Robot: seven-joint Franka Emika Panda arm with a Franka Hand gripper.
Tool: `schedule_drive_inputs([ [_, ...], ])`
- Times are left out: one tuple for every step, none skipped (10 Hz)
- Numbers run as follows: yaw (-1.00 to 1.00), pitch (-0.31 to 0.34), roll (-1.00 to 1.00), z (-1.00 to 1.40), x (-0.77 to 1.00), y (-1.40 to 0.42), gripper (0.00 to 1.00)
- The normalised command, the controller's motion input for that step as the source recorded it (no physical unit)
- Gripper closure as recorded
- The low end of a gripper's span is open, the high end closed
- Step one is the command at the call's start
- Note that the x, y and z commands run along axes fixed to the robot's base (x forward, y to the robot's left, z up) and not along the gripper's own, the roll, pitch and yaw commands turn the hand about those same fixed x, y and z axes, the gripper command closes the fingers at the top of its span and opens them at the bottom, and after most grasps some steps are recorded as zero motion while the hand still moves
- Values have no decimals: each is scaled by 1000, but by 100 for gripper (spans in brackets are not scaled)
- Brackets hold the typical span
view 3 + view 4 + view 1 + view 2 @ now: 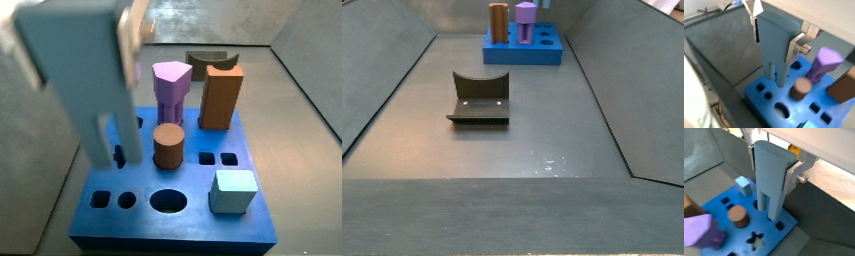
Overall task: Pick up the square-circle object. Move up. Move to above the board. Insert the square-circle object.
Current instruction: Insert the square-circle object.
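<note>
My gripper (pixel 776 36) is shut on the square-circle object (pixel 774 45), a tall pale blue-grey post with a lengthwise groove that splits its lower end into two legs. The silver fingers (pixel 793 174) clamp its upper part in both wrist views. The post hangs upright over the board (pixel 767 102), a bright blue slab with cut-out holes. Its legs hang in the air above the board's top. They are not inside a hole. In a side view the post (pixel 80 70) hangs at the board's (pixel 174 230) left side.
On the board stand a purple pentagonal post (pixel 170 88), a tall brown block (pixel 221 95), a brown cylinder (pixel 167 147) and a short pale cyan cube (pixel 233 191). The dark fixture (pixel 478 98) stands on the grey floor, far from the board (pixel 525 50). Grey walls enclose the bin.
</note>
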Motion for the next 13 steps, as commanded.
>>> schedule_drive_inputs([
  [74,-159,-163,-594,0,-114,100],
  [0,-216,-349,-289,-106,0,100],
  [0,-216,-420,-166,-46,57,100],
  [0,-173,-339,-251,0,100,100],
  [0,-130,-139,-357,0,0,100],
  [0,0,63,-134,0,0,100],
  [40,103,284,-106,3,0,100],
  [6,107,266,-174,37,-17,100],
  [0,144,280,-23,-57,6,100],
  [0,153,281,-14,-123,40,100],
  [0,126,209,-86,-131,0,100],
  [0,20,-107,200,-197,237,100],
  [0,0,-60,29,-83,97,100],
])
